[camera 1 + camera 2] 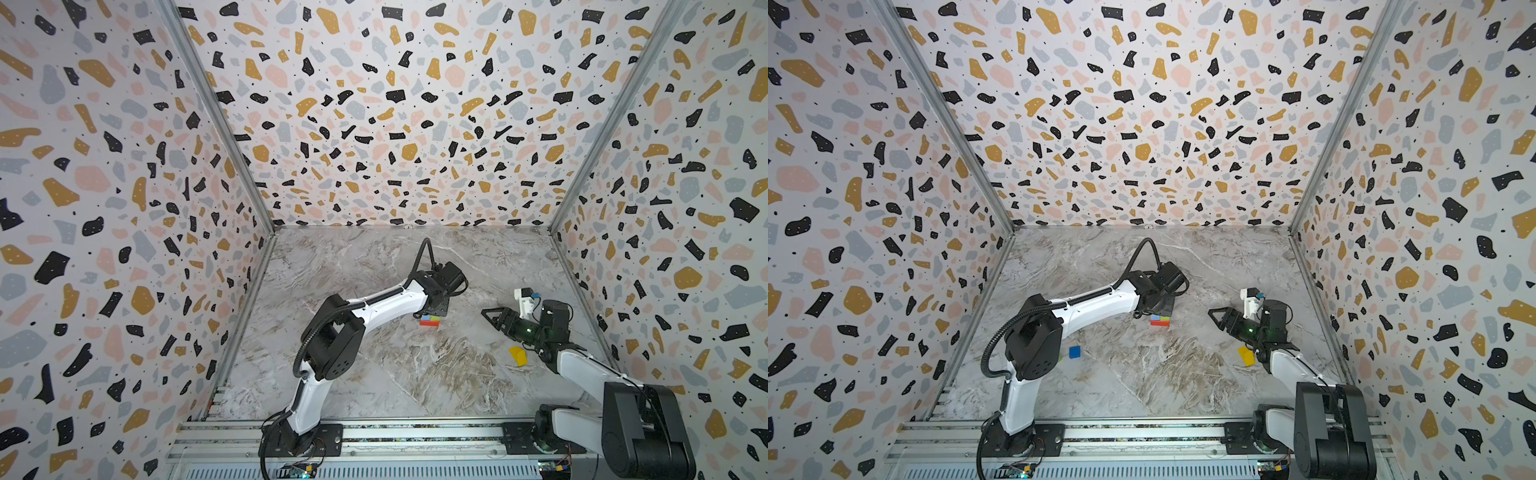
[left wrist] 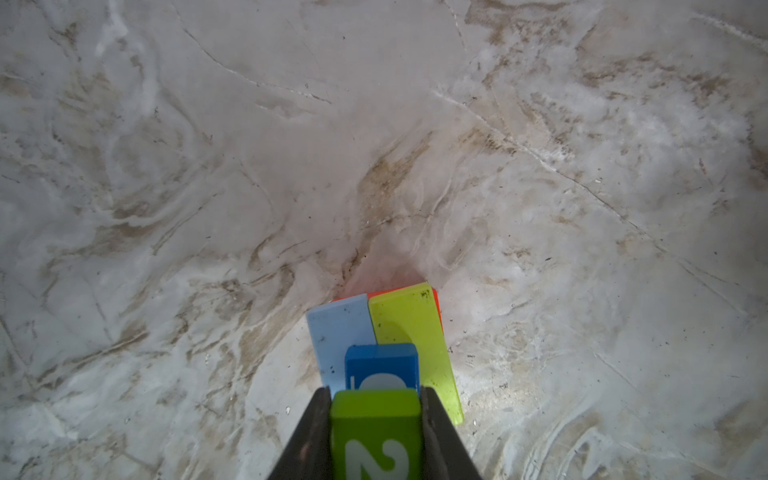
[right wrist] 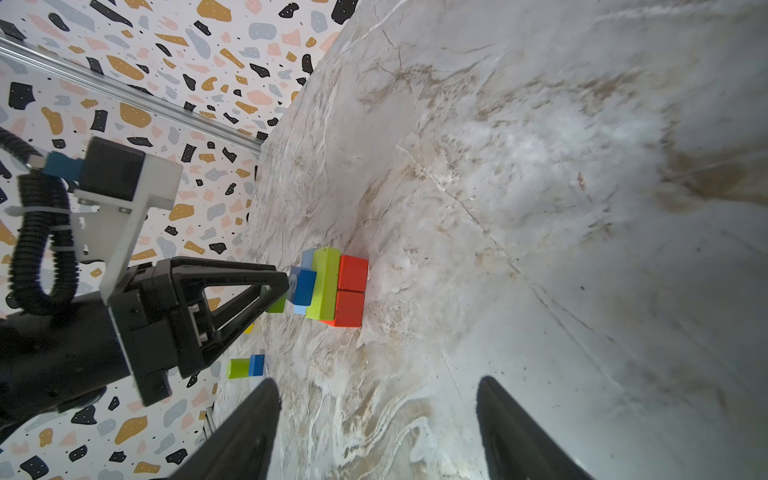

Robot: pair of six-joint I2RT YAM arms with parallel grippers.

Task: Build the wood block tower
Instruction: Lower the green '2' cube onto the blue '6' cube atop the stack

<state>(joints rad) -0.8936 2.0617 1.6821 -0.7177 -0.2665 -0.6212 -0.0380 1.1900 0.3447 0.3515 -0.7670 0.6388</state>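
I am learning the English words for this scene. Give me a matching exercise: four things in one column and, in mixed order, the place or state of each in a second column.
Things
1. green cube numbered 2
2. yellow wedge
3. red slabs
4. right gripper

Place or state
A. lowest layer of the tower
B. open, holding nothing
C. clamped in the left gripper
D. alone on the table

Pairs: 1-C, 2-D, 3-A, 4-B

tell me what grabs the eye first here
The loud terrazzo walls hit first. Mid-table, the left gripper is shut on a green block marked 2, right at the top of the small wood block tower. A yellow wedge lies apart beside the right arm.
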